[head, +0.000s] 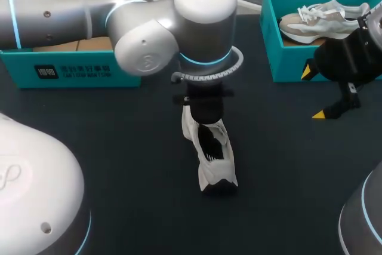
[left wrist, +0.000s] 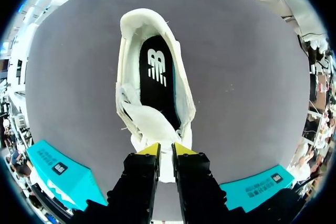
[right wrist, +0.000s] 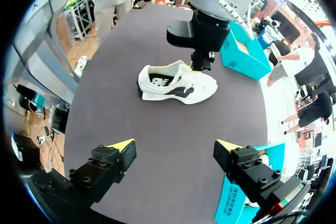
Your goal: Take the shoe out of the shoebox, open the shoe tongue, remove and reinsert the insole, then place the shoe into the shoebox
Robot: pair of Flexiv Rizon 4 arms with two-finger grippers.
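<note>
A white shoe (head: 215, 153) stands on the dark table's middle, toe toward the back, and its black insole (left wrist: 157, 77) shows inside. My left arm reaches to the middle from the left. Its gripper (left wrist: 166, 149) is over the front of the shoe (left wrist: 131, 51), fingers nearly together with the white tongue (left wrist: 142, 121) pinched between them. In the right wrist view that left gripper (right wrist: 202, 66) sits on top of the shoe (right wrist: 178, 85). My right gripper (right wrist: 176, 148) hangs wide open with nothing in it, in front of the back-right teal shoebox (head: 271, 46).
The back-right shoebox holds a second shoe, beige and white (head: 325, 19). Another teal box (head: 71, 73) lies at the back left, partly under my left arm. Bare table stretches around the shoe and toward the front.
</note>
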